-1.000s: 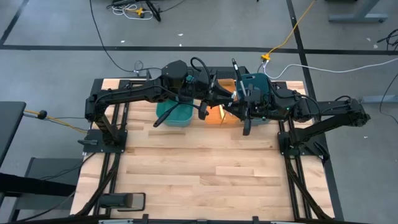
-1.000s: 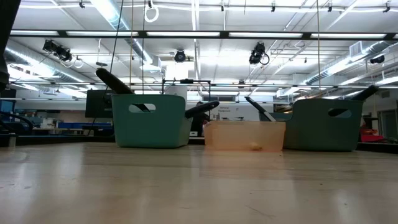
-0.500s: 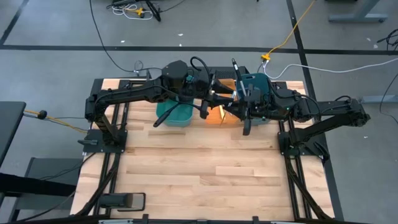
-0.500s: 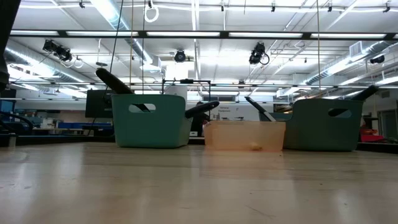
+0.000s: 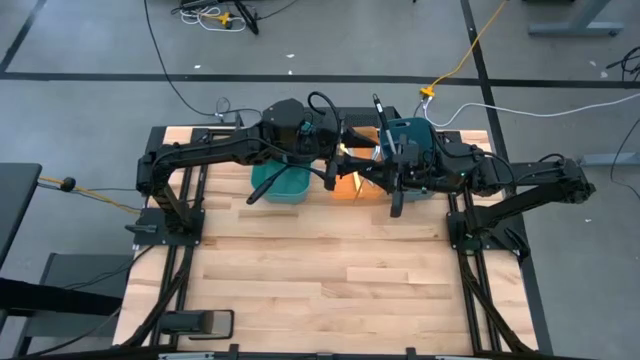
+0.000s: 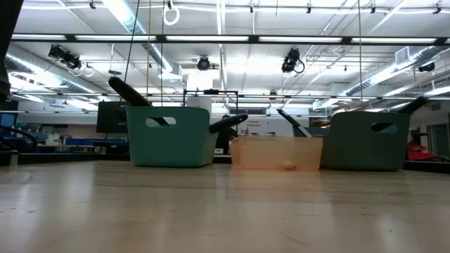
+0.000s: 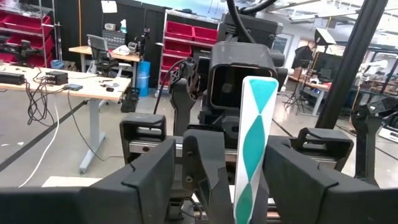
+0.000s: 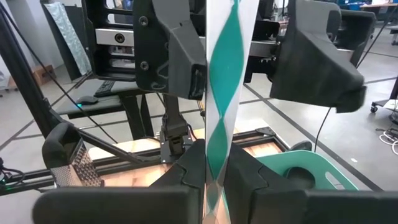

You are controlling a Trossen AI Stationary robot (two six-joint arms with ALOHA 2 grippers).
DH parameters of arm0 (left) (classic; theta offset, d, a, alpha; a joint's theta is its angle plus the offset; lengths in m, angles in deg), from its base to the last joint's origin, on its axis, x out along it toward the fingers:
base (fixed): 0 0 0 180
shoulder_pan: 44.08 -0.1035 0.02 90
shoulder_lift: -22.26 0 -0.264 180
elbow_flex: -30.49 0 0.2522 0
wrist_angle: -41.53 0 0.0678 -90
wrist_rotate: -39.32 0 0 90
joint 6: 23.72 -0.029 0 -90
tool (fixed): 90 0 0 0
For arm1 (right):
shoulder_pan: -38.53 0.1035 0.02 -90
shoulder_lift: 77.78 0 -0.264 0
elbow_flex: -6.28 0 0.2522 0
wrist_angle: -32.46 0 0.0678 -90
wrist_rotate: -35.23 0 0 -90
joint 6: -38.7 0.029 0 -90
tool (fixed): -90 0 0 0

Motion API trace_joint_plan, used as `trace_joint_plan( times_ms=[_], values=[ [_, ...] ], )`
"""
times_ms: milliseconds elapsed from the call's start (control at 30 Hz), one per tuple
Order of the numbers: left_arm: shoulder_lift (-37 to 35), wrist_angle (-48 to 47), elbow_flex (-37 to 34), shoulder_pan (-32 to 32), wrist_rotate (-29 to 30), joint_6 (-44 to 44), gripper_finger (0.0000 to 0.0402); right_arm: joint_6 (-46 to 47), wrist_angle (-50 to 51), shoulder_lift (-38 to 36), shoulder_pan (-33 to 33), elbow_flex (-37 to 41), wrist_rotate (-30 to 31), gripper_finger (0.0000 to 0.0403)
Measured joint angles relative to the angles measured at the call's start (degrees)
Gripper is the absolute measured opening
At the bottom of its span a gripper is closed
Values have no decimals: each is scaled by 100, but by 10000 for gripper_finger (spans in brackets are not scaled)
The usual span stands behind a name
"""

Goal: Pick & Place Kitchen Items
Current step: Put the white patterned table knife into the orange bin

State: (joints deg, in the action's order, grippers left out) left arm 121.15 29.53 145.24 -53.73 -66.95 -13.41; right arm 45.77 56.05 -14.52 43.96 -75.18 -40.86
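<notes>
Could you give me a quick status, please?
Right gripper shut on teal-and-white utensil. Left gripper open around it, over orange tray. Nothing blocking.

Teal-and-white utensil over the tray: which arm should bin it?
Right, probably. The right gripper is shut on the teal-and-white utensil, with a teal bin beside it; the left gripper is open around it.

Robotics lab or workshop, red parts bins on shelving, cluttered workbench (cables trailing), strip-lit ceiling
</notes>
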Motion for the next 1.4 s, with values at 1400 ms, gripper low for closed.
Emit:
trace_joint_plan(
  times_ms=[1400],
  values=[
    [-1050, -1904, -4, -21, 1130, -663, 164, -157, -74, -280, 2, 0, -146, 40]
  ],
)
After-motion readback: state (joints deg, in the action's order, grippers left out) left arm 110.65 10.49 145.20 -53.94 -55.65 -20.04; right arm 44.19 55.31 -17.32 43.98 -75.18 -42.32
